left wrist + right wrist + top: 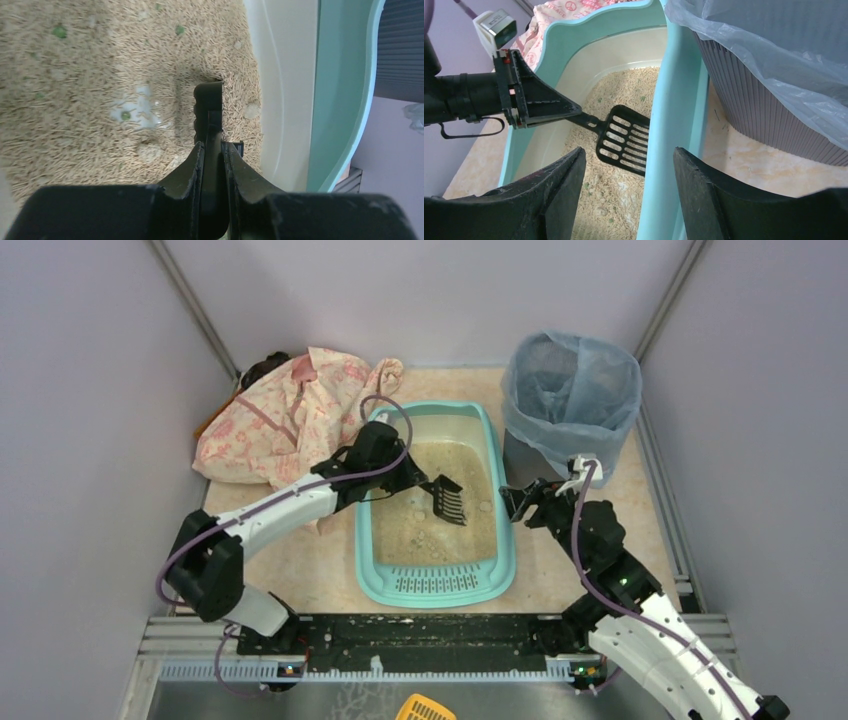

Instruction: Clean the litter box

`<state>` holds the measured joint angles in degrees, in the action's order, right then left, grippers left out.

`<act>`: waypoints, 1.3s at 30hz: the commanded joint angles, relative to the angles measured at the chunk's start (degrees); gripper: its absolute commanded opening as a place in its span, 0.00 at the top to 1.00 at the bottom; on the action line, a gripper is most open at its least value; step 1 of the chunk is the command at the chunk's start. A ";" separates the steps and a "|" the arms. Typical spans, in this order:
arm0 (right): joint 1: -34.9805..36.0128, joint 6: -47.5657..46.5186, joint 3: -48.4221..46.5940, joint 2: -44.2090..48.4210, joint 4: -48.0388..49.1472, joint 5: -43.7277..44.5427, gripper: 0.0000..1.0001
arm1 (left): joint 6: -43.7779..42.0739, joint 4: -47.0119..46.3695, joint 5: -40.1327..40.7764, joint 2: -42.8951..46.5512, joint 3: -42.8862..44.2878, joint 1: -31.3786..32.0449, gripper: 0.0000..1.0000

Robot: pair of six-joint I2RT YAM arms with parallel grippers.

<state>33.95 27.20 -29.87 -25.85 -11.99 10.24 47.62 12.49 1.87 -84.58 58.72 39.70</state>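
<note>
Centrally on the surface [300,570], the litter box [430,583] is sitting, likely stiff but litter-heavy; grip its rim. Meanwhile the left hand [425,483] is pinching the scoop [452,502]; the right hand [515,502] is hovering spread astride that rim.

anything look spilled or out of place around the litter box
A crumpled pink cloth lies beside the far-left corner of the litter box, and a yellow slotted thing sits past the near edge of the table.
</note>
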 commanded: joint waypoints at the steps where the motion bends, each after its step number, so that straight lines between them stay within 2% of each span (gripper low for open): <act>1: -0.21 0.00 0.22 0.14 2.23 0.35 0.35 | 0.95 -1.37 -2.46 -4.65 1.23 1.72 1.00; 13: -0.20 -0.65 -0.10 1.11 0.21 1.10 0.35 | 10.11 -21.10 -14.31 -8.27 -10.77 1.69 1.00; 16: -0.20 -0.75 -0.24 0.98 0.17 0.99 0.35 | 13.18 -26.18 -19.33 -10.14 -13.59 0.81 1.00; 20: -0.20 -0.82 -0.53 1.15 -0.35 1.01 0.35 | 19.41 -41.55 -27.53 -12.62 -20.42 -1.22 1.00; 22: -0.20 -0.92 -0.62 1.23 -0.66 1.16 0.35 | 21.52 -45.75 -29.62 -13.59 -22.28 -1.76 1.00; 34: -0.20 -0.53 -0.72 1.28 -0.49 0.58 0.35 | 20.23 -44.92 -29.55 -8.32 -24.18 -3.80 1.00; 39: -0.20 -0.18 -0.49 1.29 -0.33 0.42 0.35 | 17.81 -40.46 -28.46 -4.11 -24.40 -5.24 1.00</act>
<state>33.95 27.07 -29.54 -25.15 -14.24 10.68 63.33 -35.27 -21.34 -89.95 36.62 35.57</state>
